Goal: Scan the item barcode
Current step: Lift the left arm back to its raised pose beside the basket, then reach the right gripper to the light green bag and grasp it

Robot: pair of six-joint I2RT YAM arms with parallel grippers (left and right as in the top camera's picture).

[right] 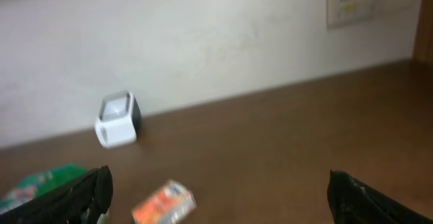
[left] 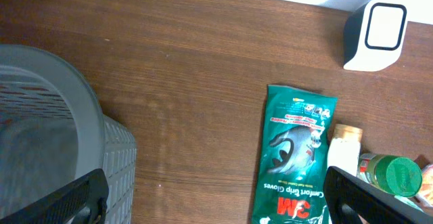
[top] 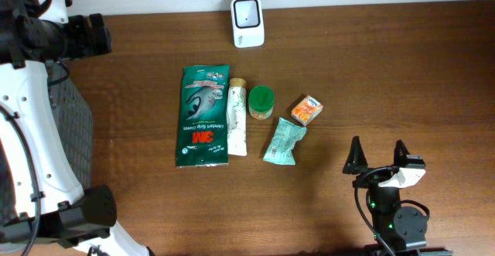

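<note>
White scanner [top: 247, 22] on table [top: 402, 63]; glove pack [top: 203, 115], tube [top: 237, 117], jar [top: 261, 101], sachet [top: 283, 141], orange box [top: 307, 110] near it. Left tool [left: 216, 207], right tool [top: 378, 157]: jaws apart, empty.

A white scanner [top: 247, 22] with a dark-framed window stands at the far edge of the desk [top: 402, 70]. Nearer lie a flat green 3M glove pack [top: 204, 115], a white tube [top: 237, 117] along its right side, a green-lidded jar [top: 261, 102], a crumpled teal pouch [top: 284, 141] and a tilted orange box [top: 308, 110].
</note>
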